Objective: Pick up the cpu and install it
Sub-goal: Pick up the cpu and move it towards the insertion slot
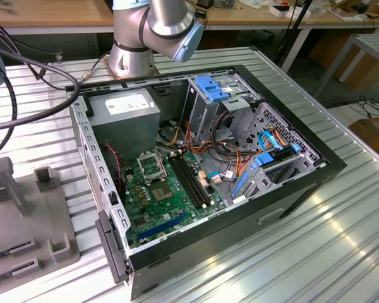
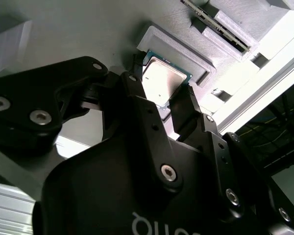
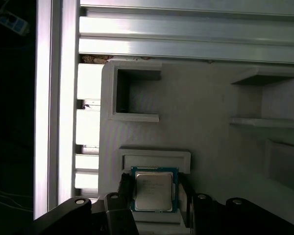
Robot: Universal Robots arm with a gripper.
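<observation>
While a raised grey frame (image 3: 154, 155) sits just beside, the gripper (image 3: 154, 185) clamps the cpu (image 3: 154, 193) by two edges

cpu (image 3: 154, 192): silver-topped square chip, flat in grey holder (image 3: 157, 159) recess.

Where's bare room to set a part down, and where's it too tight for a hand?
Free: the ribbed table between the computer case and the exterior view's right edge; the flat fixture face bordered by its square pocket and the cpu nest. Crowded: cables inside the case by the drive cage; the end effector sits right at the cpu.
</observation>
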